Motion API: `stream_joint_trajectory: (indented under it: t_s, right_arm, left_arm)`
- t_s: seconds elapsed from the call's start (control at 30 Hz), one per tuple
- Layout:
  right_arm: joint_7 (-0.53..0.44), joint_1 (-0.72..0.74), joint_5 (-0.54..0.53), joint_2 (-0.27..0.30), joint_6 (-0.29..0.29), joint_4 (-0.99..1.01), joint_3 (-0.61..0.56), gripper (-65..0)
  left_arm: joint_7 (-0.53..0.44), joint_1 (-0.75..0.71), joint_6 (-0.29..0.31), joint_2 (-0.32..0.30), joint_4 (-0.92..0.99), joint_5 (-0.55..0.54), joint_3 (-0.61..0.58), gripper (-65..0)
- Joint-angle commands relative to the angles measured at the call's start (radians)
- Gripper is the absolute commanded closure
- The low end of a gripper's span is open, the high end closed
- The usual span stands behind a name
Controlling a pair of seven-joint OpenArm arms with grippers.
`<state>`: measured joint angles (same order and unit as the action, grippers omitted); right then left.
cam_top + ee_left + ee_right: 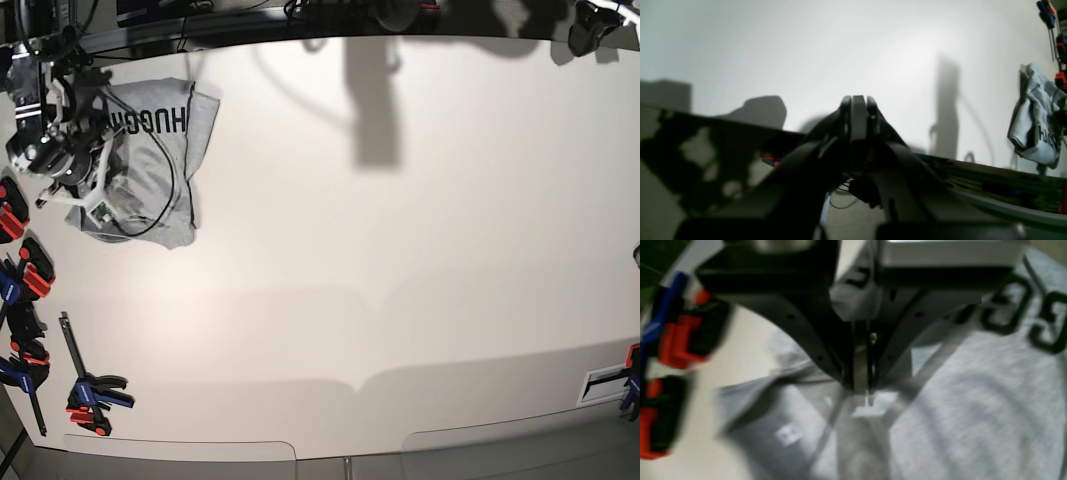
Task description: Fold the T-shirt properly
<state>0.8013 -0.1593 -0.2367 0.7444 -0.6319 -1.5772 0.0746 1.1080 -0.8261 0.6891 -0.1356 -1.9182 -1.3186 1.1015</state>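
The light grey T-shirt (pixel 150 165) lies bunched at the table's far left corner, with its black lettering (pixel 150 121) facing up. My right gripper (pixel 75 170) is over the shirt's left part. In the right wrist view its jaws are closed and empty, well above the fabric (pixel 957 400); the gripper (pixel 862 388) doesn't pinch the cloth. My left gripper (pixel 858 103) is shut and empty, far across the table from the shirt (pixel 1037 126), which shows small at that view's right edge.
Red, black and blue clamps (pixel 22 265) lie along the table's left edge, close to the shirt, and also show in the right wrist view (pixel 676 336). Another clamp (pixel 95 395) lies at the front left. A black cable (pixel 165 190) loops over the shirt. White tabletop (pixel 400 250) spreads to the right.
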Motion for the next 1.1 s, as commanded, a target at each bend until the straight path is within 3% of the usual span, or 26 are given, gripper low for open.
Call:
stream_joint_trajectory:
  t_s: [0.0, 0.17, 0.3, 0.37, 0.4, 0.63, 0.73, 0.9, 1.07]
  right_arm:
    - [-0.020, 0.034, -0.007, 0.023, -0.003, -0.013, 0.011, 0.0]
    - [-0.013, 0.113, -0.113, 0.023, 0.000, -0.013, 0.011, 0.0]
    - [0.021, 0.142, -0.321, 0.023, -0.002, -0.014, 0.011, 0.0]
    - [0.055, 0.142, -0.436, 0.020, -0.031, -0.022, 0.011, 0.0]
    - [0.077, 0.142, -0.478, 0.013, -0.066, -0.031, 0.011, 0.0]
    - [0.278, 0.112, -0.811, -0.090, -0.066, -0.190, 0.011, 0.0]
    - [0.358, 0.066, -0.867, -0.151, -0.066, -0.301, 0.010, 0.0]
    - [0.385, -0.106, -0.871, -0.234, -0.066, -0.465, 0.010, 0.0]
    - [0.470, -0.298, -0.871, -0.274, -0.066, -0.557, 0.011, 0.0]
  left_arm:
    - [-0.010, -0.019, 0.009, -0.008, -0.015, -0.026, 0.012, 0.0]
    - [0.003, -0.022, 0.009, -0.009, -0.015, -0.026, 0.033, 0.0]
    - [0.004, -0.022, 0.009, -0.009, -0.015, -0.026, 0.106, 0.0]
    - [0.015, -0.022, 0.009, -0.009, -0.015, -0.026, 0.154, 0.0]
    - [0.024, -0.022, 0.009, -0.010, -0.015, -0.026, 0.178, 0.0]
    - [0.085, -0.061, 0.009, -0.009, -0.015, -0.025, 0.233, 0.0]
    - [0.100, -0.104, 0.009, -0.009, -0.015, -0.025, 0.233, 0.0]
    - [0.099, -0.150, 0.009, -0.013, -0.015, -0.026, 0.233, 0.0]
    - [0.103, -0.149, 0.009, -0.014, -0.014, -0.025, 0.233, 0.0]
